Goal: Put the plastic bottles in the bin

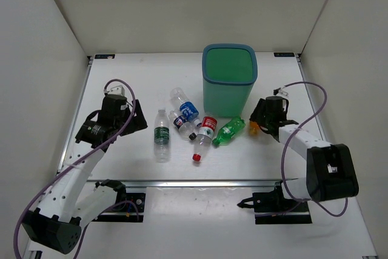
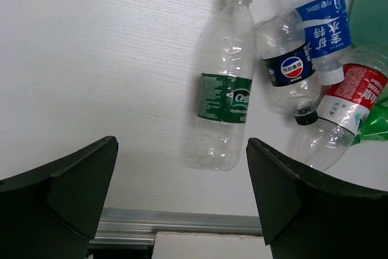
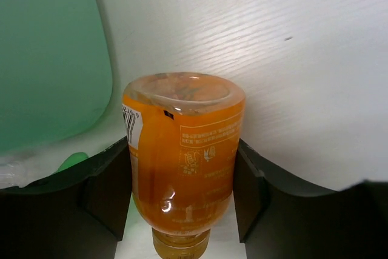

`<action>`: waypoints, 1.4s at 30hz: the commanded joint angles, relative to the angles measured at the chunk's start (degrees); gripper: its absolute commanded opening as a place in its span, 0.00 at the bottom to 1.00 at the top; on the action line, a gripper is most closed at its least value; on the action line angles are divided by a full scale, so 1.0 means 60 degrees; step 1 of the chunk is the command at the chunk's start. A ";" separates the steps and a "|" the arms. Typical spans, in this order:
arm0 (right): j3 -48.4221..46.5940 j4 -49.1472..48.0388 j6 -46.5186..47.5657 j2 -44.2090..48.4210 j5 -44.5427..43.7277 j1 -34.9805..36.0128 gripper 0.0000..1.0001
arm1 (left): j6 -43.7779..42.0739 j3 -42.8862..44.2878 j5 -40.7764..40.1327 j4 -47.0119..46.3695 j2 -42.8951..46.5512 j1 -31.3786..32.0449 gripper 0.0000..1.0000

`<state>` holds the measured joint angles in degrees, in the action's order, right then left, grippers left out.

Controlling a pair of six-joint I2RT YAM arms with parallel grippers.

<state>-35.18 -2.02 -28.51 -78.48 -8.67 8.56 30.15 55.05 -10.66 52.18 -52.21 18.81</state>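
Observation:
The teal bin [image 1: 229, 98] stands at the back middle. Five bottles lie in front of it: a clear one with a green label [image 1: 162, 137], a blue-labelled one [image 1: 185, 107], a dark-labelled one [image 1: 180, 122], a red-labelled one [image 1: 206, 130] and a green one [image 1: 228, 131]. My right gripper [image 1: 259, 122] is right of the bin, shut on the orange bottle [image 3: 182, 150], with a pad against each side. My left gripper [image 1: 138, 118] is open and empty, left of the green-labelled bottle [image 2: 224, 98].
White walls close in the table on the left, back and right. A metal rail [image 2: 182, 219] runs along the table's near edge. The bin wall [image 3: 48, 59] stands close on the left of the right gripper. The green bottle's end [image 3: 73, 161] shows beside it.

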 commanded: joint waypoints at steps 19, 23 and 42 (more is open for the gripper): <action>-0.6703 -0.0703 0.3344 0.1041 0.0228 0.2015 0.13 | -0.0485 -0.0267 0.0911 -0.1841 -0.1714 0.0220 0.99; -0.8064 -0.0499 0.3785 -0.0584 0.0038 0.2543 0.21 | -0.0368 -0.0560 0.1043 -0.2076 -0.1846 0.0483 0.98; -0.6781 0.0322 0.3494 0.0773 -0.0400 0.2340 0.99 | -0.0484 -0.0591 0.1512 -0.3189 -0.4627 0.0865 0.99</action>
<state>-77.41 0.82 -7.31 -80.16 -7.20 23.49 27.68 49.25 -3.16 35.62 -78.28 23.70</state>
